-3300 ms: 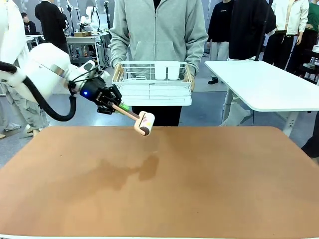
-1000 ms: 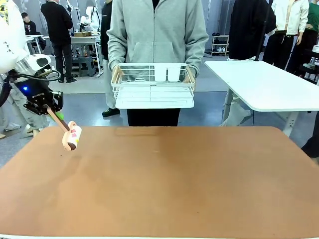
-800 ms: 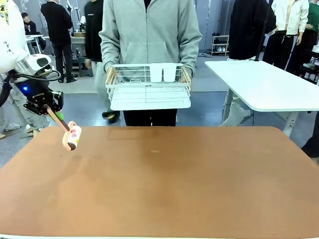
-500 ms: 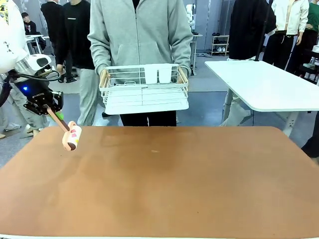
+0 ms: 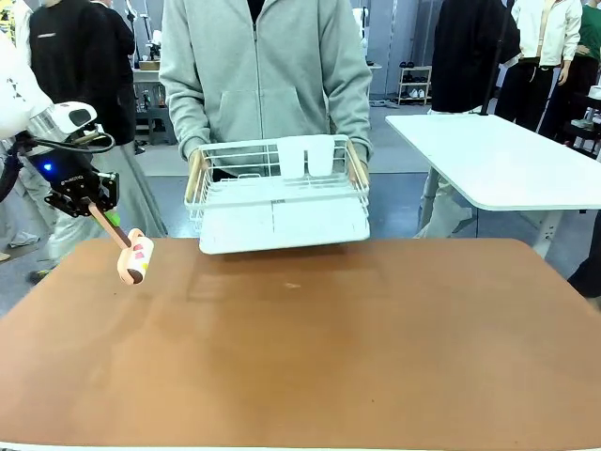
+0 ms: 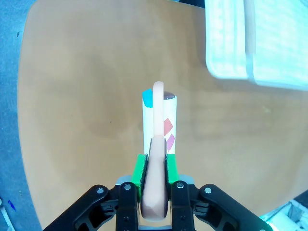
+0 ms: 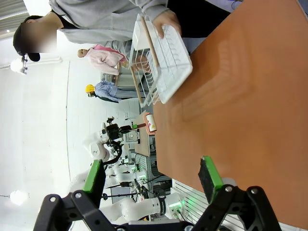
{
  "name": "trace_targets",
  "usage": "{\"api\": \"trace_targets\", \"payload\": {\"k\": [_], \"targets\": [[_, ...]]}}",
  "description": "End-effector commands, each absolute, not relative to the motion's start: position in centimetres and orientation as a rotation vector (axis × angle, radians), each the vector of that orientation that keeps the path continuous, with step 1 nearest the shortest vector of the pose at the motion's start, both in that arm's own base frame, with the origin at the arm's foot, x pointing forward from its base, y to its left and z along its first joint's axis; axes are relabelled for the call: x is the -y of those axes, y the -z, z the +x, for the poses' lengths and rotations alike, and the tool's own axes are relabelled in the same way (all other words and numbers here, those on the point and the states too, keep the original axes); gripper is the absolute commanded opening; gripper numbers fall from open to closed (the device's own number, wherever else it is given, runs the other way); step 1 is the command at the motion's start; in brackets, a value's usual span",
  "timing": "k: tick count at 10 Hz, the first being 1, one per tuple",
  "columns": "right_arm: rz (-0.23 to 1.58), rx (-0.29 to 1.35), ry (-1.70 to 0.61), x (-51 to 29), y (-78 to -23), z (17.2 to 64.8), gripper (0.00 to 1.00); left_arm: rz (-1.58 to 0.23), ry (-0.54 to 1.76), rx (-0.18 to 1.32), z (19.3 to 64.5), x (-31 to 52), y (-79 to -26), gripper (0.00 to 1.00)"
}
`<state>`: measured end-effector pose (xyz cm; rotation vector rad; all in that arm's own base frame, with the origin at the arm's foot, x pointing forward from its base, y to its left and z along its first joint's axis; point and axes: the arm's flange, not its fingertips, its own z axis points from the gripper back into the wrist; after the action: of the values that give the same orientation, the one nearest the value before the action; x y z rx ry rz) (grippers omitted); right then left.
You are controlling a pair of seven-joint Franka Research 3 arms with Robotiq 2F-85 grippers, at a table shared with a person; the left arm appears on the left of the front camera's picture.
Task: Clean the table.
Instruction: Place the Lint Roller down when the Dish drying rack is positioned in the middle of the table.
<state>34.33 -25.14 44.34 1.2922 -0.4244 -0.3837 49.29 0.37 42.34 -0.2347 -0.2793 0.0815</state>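
The table (image 5: 310, 357) is a wide reddish-brown top with a pale edge, also seen in the left wrist view (image 6: 72, 96) and the right wrist view (image 7: 250, 110). My left gripper (image 5: 92, 209) hovers over its far-left corner, shut on the wooden handle of a lint roller (image 5: 134, 257) whose white, colour-patched roll hangs just above the top. The left wrist view shows the green pads (image 6: 140, 169) clamping that handle, with the lint roller (image 6: 159, 122) pointing away. My right gripper (image 7: 153, 179) is open with nothing between its fingers, off the table's side.
A person in a grey hoodie (image 5: 263, 75) stands at the far edge, lowering a white wire basket (image 5: 280, 193) over the table's far middle; the basket (image 7: 163, 62) also shows in the right wrist view. A white-topped table (image 5: 507, 160) stands at the back right.
The person has stepped closer and brought the basket down and forward over the table's far edge. My left gripper and the lint roller moved to the left earlier and have stayed still since.
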Motion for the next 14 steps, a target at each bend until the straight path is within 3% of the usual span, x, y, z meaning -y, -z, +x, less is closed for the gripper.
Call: {"api": "trace_targets", "payload": {"k": [1, 14], "targets": [[1.304, 0.436, 0.375, 24.90, -44.54, 34.05, 1.00, -0.230, -0.068, 0.285, 49.27, -0.67, -42.42, 0.02], [1.304, 0.436, 0.375, 24.90, -44.54, 34.05, 1.00, -0.230, -0.068, 0.285, 49.27, -0.67, -42.42, 0.02]]}}
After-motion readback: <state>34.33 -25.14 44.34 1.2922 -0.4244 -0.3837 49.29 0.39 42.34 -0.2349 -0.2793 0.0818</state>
